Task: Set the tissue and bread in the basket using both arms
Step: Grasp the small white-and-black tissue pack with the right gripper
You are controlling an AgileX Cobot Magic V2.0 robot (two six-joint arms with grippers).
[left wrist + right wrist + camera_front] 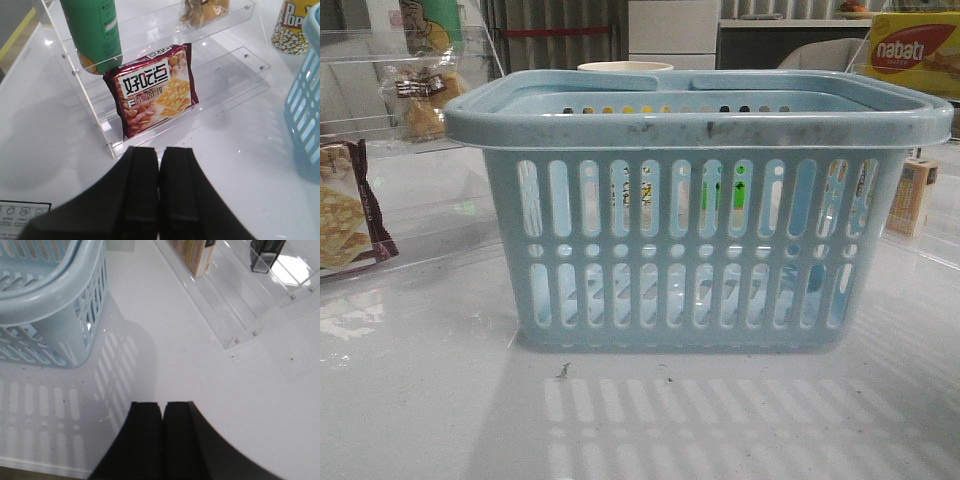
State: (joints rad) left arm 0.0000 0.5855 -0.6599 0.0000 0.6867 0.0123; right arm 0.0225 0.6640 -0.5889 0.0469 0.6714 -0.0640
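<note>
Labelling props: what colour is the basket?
Light blue, with a scuffed rim; the basket shows best in the front view.

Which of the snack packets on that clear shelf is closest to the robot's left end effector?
The maroon cracker packet on the lowest step, leaning upright just ahead of the left end effector. The bread sits on a higher step behind it.
</note>
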